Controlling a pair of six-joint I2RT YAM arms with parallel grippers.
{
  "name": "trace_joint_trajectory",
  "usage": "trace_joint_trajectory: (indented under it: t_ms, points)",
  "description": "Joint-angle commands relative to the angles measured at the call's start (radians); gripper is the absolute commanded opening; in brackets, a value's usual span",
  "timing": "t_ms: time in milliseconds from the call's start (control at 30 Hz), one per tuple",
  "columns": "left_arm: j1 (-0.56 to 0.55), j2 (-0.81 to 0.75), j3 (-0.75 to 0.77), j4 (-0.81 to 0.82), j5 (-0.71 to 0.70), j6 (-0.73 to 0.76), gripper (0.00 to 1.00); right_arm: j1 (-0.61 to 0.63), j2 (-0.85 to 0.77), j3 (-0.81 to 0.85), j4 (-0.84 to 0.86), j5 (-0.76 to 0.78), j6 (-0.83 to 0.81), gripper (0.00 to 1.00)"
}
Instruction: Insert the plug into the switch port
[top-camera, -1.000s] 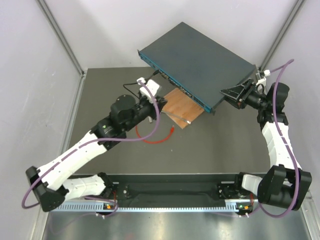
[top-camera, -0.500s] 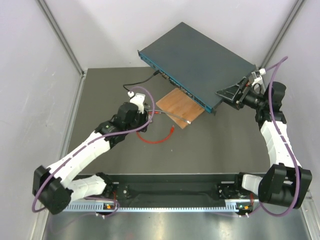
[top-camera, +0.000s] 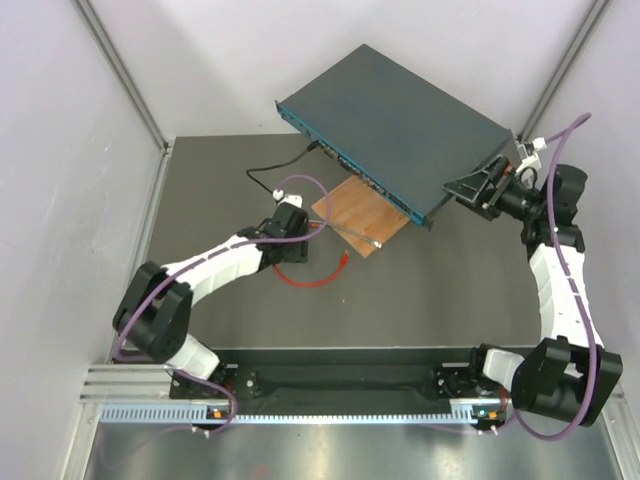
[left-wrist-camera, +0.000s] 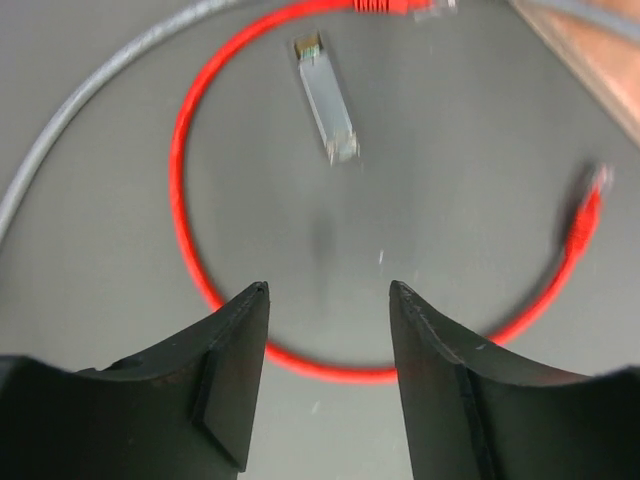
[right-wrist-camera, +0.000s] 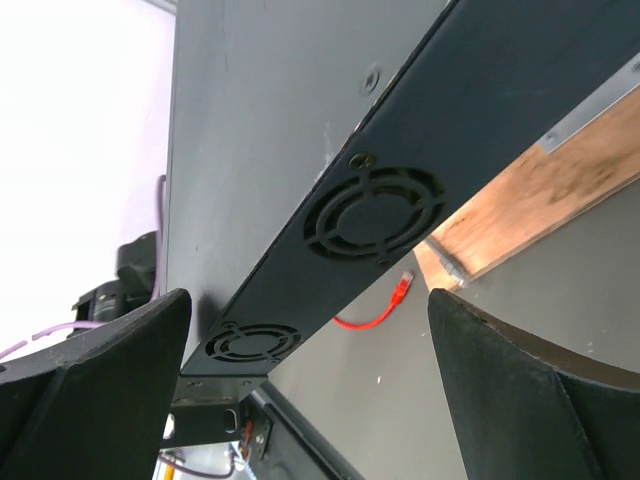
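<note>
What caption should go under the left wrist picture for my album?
Open end effector hovering above a red cable looped around a small silver part on the table.

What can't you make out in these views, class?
- Top view: the switch ports are too small to tell apart.
- Left wrist view: the plug is blurred; the red cable's other end is cut by the top edge.
- Right wrist view: the switch's side hides its ports.

The left arm (top-camera: 215, 262) and right arm (top-camera: 560, 290) wear white shells between black joints, each trailed by a thin purple cable (top-camera: 319, 210). The left gripper (left-wrist-camera: 328, 288) and right gripper (right-wrist-camera: 308, 295) have matte black tapering fingers.
</note>
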Motion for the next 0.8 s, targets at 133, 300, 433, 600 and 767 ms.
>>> trace_joint_trajectory:
  t_ms: [133,300,433,600,767]
  points:
    - [0.026,0.167,0.094,0.161,-0.057,-0.073,0.54,-0.071,-0.044,0.062,-0.002,-0.023,-0.031,1.0]
    - [0.058,0.253,0.154,0.187,-0.063,-0.079,0.52,-0.1,-0.045,0.063,-0.013,-0.049,-0.033,1.0]
    - [0.068,0.322,0.174,0.232,-0.081,-0.049,0.49,-0.112,-0.05,0.057,-0.016,-0.056,-0.036,1.0]
    - [0.077,0.345,0.182,0.16,-0.065,-0.099,0.4,-0.131,-0.047,0.068,-0.037,-0.07,-0.051,1.0]
    - [0.086,0.293,0.133,0.072,-0.04,-0.148,0.17,-0.148,-0.051,0.104,-0.073,-0.076,-0.082,1.0]
